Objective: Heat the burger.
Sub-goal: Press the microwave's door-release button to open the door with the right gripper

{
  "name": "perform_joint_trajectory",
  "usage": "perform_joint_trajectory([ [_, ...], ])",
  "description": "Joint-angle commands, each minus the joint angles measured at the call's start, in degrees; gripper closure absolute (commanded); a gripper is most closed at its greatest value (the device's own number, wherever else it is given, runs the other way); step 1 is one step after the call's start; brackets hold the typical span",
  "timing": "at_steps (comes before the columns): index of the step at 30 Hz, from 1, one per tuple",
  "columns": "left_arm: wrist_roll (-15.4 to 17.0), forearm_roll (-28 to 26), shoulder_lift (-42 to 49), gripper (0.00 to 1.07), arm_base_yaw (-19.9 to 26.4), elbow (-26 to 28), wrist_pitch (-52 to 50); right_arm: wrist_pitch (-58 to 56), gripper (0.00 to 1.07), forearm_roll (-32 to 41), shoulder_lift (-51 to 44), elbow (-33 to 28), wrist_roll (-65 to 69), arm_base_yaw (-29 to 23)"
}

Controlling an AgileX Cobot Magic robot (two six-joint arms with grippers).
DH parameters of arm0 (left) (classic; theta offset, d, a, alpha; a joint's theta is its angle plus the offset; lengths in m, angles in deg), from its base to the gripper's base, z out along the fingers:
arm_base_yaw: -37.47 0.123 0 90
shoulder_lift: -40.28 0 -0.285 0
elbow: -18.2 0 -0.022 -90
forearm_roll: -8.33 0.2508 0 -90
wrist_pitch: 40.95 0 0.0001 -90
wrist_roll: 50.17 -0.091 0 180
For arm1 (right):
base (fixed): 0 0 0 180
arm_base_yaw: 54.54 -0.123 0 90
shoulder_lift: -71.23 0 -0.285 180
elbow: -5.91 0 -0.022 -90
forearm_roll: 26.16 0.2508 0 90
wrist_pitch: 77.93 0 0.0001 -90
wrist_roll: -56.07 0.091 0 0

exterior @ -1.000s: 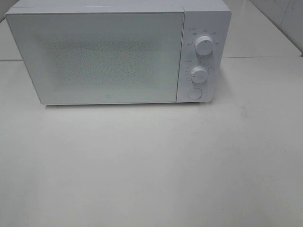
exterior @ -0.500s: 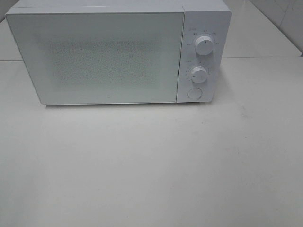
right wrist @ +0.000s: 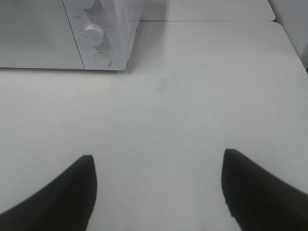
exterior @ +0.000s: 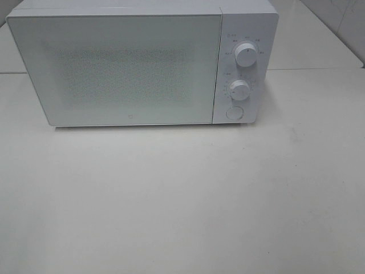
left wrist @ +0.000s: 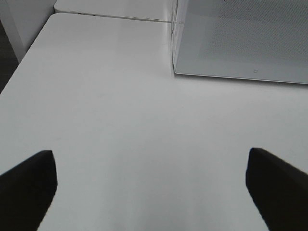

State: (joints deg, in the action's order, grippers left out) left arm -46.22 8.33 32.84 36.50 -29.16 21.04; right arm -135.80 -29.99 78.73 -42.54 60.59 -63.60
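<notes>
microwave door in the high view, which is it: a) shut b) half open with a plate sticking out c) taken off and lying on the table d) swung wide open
A: the microwave door lies flush with the control panel, with no gap along its right edge and nothing of the inside showing.

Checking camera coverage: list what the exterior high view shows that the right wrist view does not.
Only exterior high: the whole microwave door, shut, out to its far side. Only right wrist: the right pincer, open above the table. Both: the lower knob, the round button below it, and the white tabletop in front.
</notes>
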Motion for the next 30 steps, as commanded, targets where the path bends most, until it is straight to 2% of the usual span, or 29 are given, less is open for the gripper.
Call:
perform_joint_trajectory([
  [1, 0.1, 0.0, 0.6, 0.06, 0.1, -0.1, -0.7, 1.0, 0.35, -0.3, -1.5, -0.1, -0.3, 0.4],
  [23, 0.1, 0.0, 0.6, 0.06, 0.1, -0.1, -0.7, 1.0, 0.37, -0.3, -1.5, -0.1, -0.4, 0.4],
  [30, 0.1, 0.0, 0.6, 0.06, 0.1, -0.1, -0.7, 7.0, 0.37, -0.1, 3.2, 2.5, -0.4, 0.4],
])
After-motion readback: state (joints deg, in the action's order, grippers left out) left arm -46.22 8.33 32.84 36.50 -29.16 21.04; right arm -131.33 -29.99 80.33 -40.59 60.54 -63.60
